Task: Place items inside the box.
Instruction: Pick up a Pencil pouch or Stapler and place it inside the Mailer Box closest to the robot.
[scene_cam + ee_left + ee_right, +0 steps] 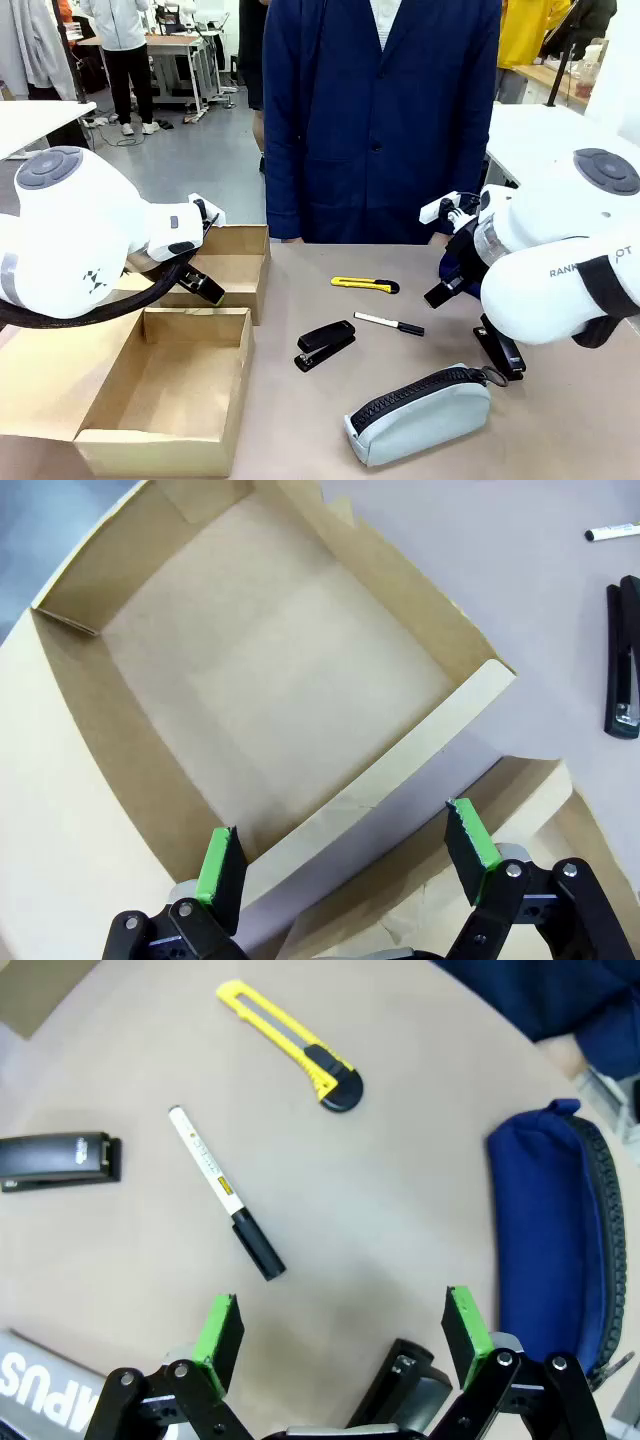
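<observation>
Marker (225,1192) up next, probably
Light, stiff, rolly; I'd pinch mid-barrel. My right gripper (342,1308) and left gripper (343,825) both gape wide, holding nothing.

This looks like a robotics lab or workshop: a person (385,120) in a dark blue work coat stands at the table (300,420), with cluttered workbenches (178,42), loose cables (105,125) and a bare grey floor (200,160) behind.

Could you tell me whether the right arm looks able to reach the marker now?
Probably yes: the right gripper is open, facing the marker, with only bare table between them.
</observation>
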Tool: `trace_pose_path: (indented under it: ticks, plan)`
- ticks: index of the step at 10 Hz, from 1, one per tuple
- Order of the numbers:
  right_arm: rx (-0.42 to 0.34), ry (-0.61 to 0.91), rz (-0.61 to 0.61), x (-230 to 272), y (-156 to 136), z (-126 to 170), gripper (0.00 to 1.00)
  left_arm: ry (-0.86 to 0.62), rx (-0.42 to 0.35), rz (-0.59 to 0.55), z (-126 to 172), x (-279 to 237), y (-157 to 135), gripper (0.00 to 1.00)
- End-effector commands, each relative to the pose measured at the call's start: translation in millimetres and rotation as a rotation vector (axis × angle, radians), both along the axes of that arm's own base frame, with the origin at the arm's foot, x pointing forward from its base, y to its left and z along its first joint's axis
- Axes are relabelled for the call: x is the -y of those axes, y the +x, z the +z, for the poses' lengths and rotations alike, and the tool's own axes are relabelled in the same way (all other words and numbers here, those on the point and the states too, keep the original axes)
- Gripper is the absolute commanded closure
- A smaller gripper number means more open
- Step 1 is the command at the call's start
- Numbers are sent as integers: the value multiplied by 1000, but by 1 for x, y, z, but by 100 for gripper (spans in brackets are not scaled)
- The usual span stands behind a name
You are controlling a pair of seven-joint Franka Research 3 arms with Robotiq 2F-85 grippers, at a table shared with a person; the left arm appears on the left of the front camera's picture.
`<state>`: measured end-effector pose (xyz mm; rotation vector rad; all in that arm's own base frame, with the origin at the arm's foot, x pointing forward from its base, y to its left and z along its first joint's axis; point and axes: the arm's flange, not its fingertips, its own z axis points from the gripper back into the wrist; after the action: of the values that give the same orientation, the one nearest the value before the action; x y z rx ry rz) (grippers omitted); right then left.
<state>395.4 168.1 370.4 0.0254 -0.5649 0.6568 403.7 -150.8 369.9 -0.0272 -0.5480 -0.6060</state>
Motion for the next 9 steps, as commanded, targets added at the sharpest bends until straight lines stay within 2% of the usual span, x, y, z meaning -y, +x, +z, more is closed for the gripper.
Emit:
trace_pose_path:
  ticks: [1, 9]
  plan:
    - [0, 0, 0, 0, 0, 0, 0, 0, 0, 0, 0, 0, 0, 0]
    - [0, 0, 0, 0, 0, 0, 0, 0, 0, 0, 0, 0, 0, 0]
